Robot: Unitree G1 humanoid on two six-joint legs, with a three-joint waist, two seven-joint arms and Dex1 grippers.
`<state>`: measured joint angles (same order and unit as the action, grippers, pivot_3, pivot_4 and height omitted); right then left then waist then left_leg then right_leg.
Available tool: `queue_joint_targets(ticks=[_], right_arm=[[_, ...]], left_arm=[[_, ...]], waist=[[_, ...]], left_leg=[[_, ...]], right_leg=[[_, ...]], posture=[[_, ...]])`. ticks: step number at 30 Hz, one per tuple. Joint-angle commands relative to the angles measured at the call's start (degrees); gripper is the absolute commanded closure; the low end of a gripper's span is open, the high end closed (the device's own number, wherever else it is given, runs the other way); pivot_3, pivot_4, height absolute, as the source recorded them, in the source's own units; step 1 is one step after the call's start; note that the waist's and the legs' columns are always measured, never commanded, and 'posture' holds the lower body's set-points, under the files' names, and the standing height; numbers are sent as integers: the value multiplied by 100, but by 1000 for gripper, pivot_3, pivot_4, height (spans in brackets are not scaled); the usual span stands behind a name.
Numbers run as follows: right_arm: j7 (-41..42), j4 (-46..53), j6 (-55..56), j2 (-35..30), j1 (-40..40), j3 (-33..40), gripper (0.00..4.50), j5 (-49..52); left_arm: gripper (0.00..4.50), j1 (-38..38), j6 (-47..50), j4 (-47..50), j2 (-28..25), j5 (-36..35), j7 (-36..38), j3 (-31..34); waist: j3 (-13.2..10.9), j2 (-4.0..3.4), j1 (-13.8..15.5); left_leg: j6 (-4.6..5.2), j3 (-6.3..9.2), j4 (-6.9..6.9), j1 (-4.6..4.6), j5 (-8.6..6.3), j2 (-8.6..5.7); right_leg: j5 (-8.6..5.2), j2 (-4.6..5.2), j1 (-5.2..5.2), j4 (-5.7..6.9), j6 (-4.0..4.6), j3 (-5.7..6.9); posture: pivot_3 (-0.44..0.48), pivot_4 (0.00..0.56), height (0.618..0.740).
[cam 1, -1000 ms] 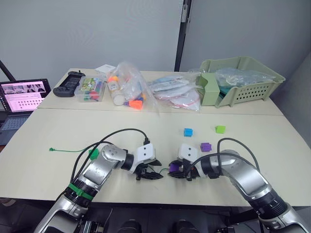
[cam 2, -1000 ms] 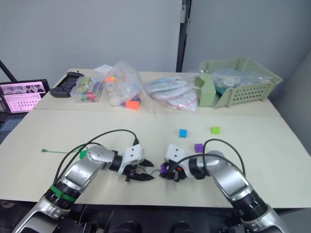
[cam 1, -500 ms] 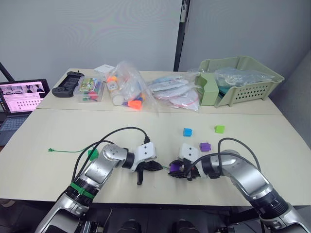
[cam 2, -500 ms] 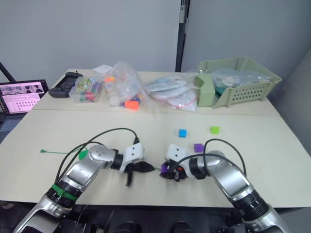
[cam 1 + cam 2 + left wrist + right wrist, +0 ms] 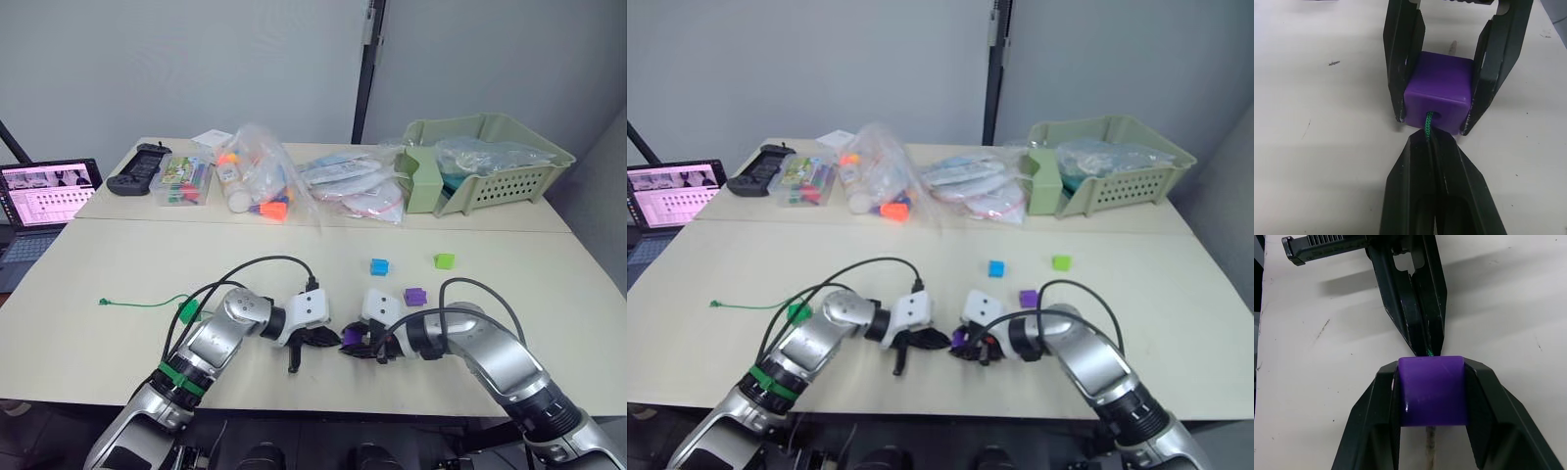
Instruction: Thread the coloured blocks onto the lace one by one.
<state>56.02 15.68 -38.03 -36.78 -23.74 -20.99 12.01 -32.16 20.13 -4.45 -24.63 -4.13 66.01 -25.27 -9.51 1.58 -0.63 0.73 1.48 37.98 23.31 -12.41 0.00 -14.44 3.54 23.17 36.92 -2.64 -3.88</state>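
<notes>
The left gripper [image 5: 1431,142], clenched on the lace [image 5: 1428,121], sits directly before the purple block [image 5: 1439,92] that the right gripper [image 5: 1430,387] grasps, cord along the hole's axis.

— Where do the grippers meet?
— Over the table's [image 5: 88,284] front half: left gripper [image 5: 1431,139] pinching the lace [image 5: 1428,124], which enters the cube [image 5: 1440,89] clamped in the right gripper [image 5: 1431,382].

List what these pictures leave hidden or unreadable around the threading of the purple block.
- Lace behind the pinch: left gripper covers it in the left wrist view.
- Pale tip beyond the purple block: cut off by the right wrist view's edge.
- Darker green block: partly behind the black cable in the left eye view; whether it sits on the lace is too small to tell.
- Laptop screen: unreadable.
</notes>
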Motion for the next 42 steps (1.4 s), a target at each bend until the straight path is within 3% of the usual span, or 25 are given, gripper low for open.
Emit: queue_joint_targets(ticks=[1,4,9,10,16,18,24,29,32,39,42], right_arm=[[-33,190,-43,19,-29,77,3314,48],[-42,179,-61,27,-34,79,3314,52],[-100,148,-92,67,-34,109,3314,68],[-78,178,-81,54,-23,120,2253,92],[-123,573,-287,-83,85,490,229,351],[-123,825,-400,-301,286,828,0,520],[32,1265,-319,-904,1156,1587,0,878],[-47,1266,-128,-1001,1529,1638,0,806],[-136,1198,-36,-964,1565,1554,0,709],[-261,869,197,-854,1387,1244,0,472],[-259,663,336,-754,1247,1057,0,342]], left_arm=[[4474,-112,-22,37,90,39,7,-88],[4474,-107,42,93,66,-21,19,-15],[3011,-101,205,222,-55,-185,191,79],[2644,-99,237,266,-91,-209,226,102],[683,-102,233,505,-308,-216,320,153],[32,-192,203,483,-237,-125,268,54],[32,-388,-60,100,169,152,48,-230],[32,-514,-354,-419,438,261,43,-357],[793,-577,-440,-643,536,268,104,-368],[3151,-581,-489,-661,503,185,341,-357],[3287,-571,-499,-645,492,178,394,-352]], waist=[[0,0,-1],[0,0,-1],[0,0,-3],[0,0,-3],[0,0,-2],[0,0,27],[-1,1,70],[-1,2,-6],[-1,2,-9],[-1,2,-9],[-1,2,-9]], left_leg=[[0,0,0,0,0,0],[0,1,0,0,0,0],[0,2,0,-1,0,1],[0,1,0,-1,0,0],[0,6,0,3,0,2],[0,6,0,8,0,0],[0,1,1,10,0,-2],[0,-10,1,9,0,0],[0,-10,1,8,0,2],[0,-10,1,9,0,0],[0,-10,1,9,0,0]], right_leg=[[0,0,0,-1,0,0],[0,0,0,0,0,0],[0,0,0,0,0,0],[0,0,0,0,0,0],[0,0,7,4,0,0],[0,1,6,1,0,0],[0,2,3,-9,-2,1],[0,-2,1,-12,-2,-2],[-1,-5,1,-10,-3,-1],[-1,-4,1,-12,-4,-2],[-1,-4,1,-12,-4,-2]], posture=[[0,150,740],[0,150,740],[0,150,740],[0,150,740],[0,150,740],[0,150,740],[0,150,740],[0,150,740],[0,150,740],[0,150,740],[0,150,740]])
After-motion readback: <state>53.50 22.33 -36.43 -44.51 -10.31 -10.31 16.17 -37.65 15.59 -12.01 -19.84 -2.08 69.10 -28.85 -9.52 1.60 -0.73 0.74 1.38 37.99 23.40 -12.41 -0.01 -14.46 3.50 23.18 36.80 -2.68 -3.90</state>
